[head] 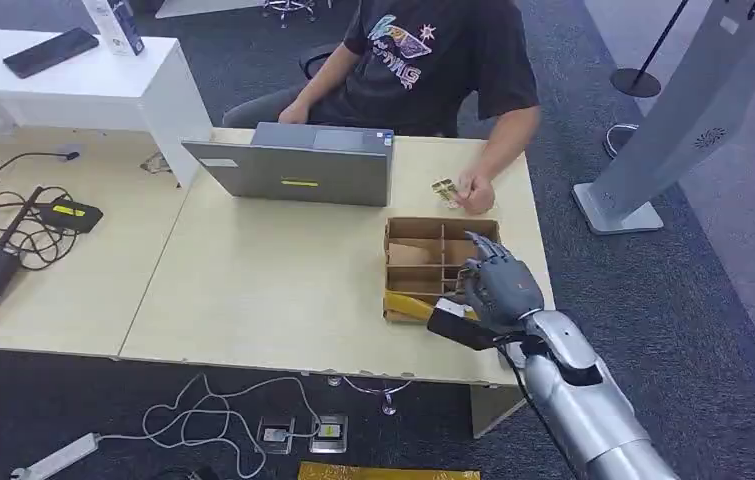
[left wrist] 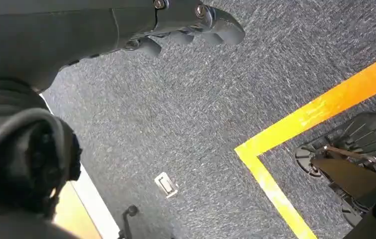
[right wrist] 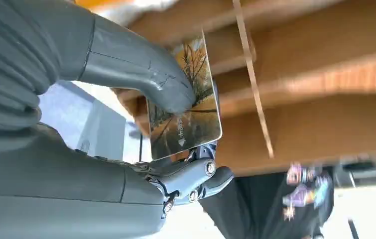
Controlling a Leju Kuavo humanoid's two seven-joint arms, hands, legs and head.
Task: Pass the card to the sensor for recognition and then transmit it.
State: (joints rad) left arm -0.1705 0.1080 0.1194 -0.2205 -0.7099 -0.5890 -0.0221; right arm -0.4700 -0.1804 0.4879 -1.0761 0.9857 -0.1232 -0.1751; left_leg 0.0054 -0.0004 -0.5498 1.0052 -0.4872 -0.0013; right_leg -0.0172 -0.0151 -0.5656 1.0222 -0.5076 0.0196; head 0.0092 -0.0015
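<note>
**Card pinched over the divided box**

My right hand holds the glossy landscape-printed card between thumb and fingers, flat face exposed for reading, above the brown cardboard divided box on the pale wooden bench. My left hand hangs with fingers open, holding nothing.

right arm reaches forward, right hand pinching card under thumb; left hand hangs down, fingers open
</note>
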